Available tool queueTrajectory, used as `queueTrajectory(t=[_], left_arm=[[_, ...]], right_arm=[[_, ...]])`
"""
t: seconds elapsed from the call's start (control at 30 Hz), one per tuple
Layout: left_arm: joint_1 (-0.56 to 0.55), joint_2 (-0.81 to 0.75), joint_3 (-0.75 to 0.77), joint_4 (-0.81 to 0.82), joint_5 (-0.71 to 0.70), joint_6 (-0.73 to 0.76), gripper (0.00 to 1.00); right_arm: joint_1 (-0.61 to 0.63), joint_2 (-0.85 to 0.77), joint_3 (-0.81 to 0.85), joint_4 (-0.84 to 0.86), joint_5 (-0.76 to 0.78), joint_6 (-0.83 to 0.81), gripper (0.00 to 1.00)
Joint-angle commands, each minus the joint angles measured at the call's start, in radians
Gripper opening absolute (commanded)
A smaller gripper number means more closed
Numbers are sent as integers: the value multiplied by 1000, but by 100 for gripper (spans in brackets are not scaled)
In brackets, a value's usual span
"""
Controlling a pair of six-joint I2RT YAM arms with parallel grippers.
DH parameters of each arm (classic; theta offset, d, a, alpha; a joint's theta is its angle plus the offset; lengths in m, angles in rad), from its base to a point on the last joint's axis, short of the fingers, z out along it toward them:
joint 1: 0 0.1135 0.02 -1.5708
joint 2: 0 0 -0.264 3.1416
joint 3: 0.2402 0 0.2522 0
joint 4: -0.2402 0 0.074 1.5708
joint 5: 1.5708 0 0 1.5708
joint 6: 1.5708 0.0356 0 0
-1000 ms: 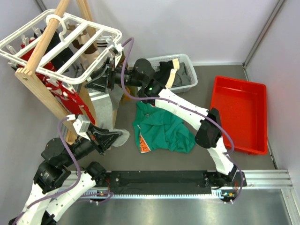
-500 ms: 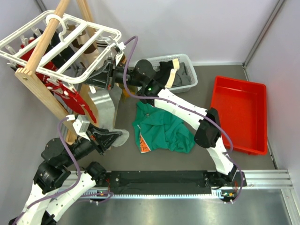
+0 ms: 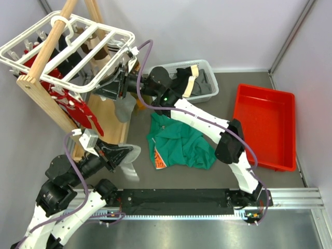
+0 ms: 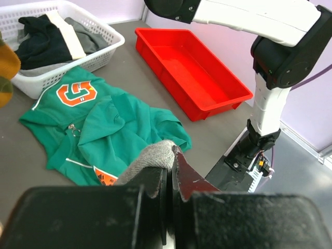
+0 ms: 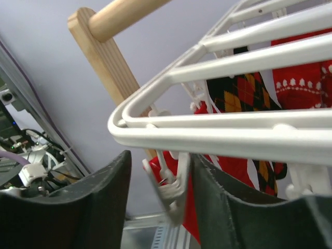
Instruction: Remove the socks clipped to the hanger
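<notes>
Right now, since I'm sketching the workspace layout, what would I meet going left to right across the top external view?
White hanger → green shirt → red tray. The white basket shares the shirt's span, so I leave it out.

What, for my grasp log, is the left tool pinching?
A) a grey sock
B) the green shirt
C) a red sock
A: in the left wrist view the left tool is shut on the grey sock, held above the green shirt.
</notes>
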Motion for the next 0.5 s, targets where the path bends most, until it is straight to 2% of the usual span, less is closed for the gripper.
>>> queueTrajectory(t=[0.0,0.17,0.3,0.47], left_arm=[[-2,0,17,-11,-32,-16,0],[-2,19,44,-43,-32,-22,0],[-2,5,63,-29,-57,2,0],[-2,25,105,-31,-43,28,0]], right_arm=[[10,-74,-60,3,12,-46,56],[4,-162,-145,-48,-19,-95,66],[-2,-304,-368,-37,-48,-143,79],[-4,-510,-550,-156,-7,-298,88]])
